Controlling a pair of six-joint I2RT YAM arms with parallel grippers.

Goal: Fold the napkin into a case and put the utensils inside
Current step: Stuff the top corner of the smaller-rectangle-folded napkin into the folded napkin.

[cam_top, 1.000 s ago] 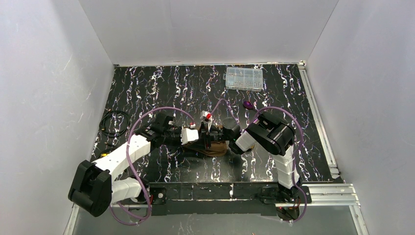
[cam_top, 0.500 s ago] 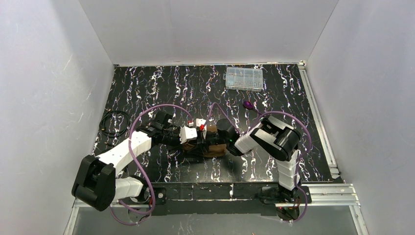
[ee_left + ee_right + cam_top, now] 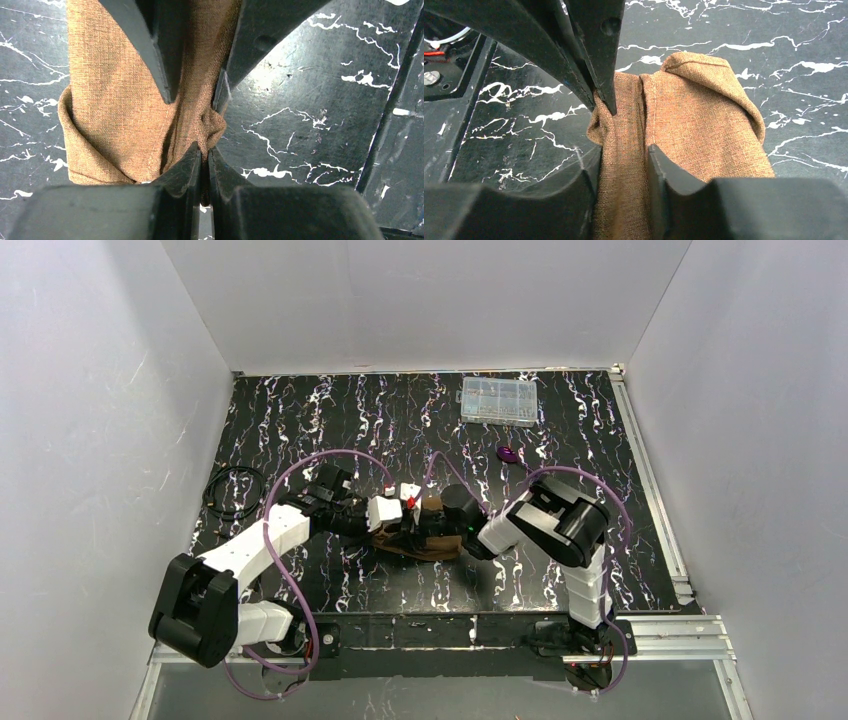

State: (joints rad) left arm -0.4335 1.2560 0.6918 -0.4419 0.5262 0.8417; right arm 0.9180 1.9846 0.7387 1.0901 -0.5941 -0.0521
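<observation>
The brown napkin (image 3: 432, 544) lies bunched in folds on the black marbled table, between my two grippers. My left gripper (image 3: 403, 517) is shut on an edge corner of the napkin (image 3: 212, 122); its fingertips (image 3: 195, 157) almost touch. My right gripper (image 3: 432, 523) faces it and is partly open around a thick fold of the napkin (image 3: 623, 165). The left gripper's shut fingers (image 3: 599, 75) meet the cloth just ahead of the right fingers (image 3: 664, 175). One utensil with a purple head (image 3: 509, 454) lies on the table behind the right arm. The gold-orange utensil is out of view.
A clear plastic compartment box (image 3: 498, 400) sits at the back of the table. A coiled black cable (image 3: 232, 490) lies at the left edge. White walls enclose the table on three sides. A metal rail (image 3: 655, 500) runs along the right.
The right gripper has moved a little left and lower, the left one only slightly left, with the napkin between them. In the last half second almost nothing has moved.
</observation>
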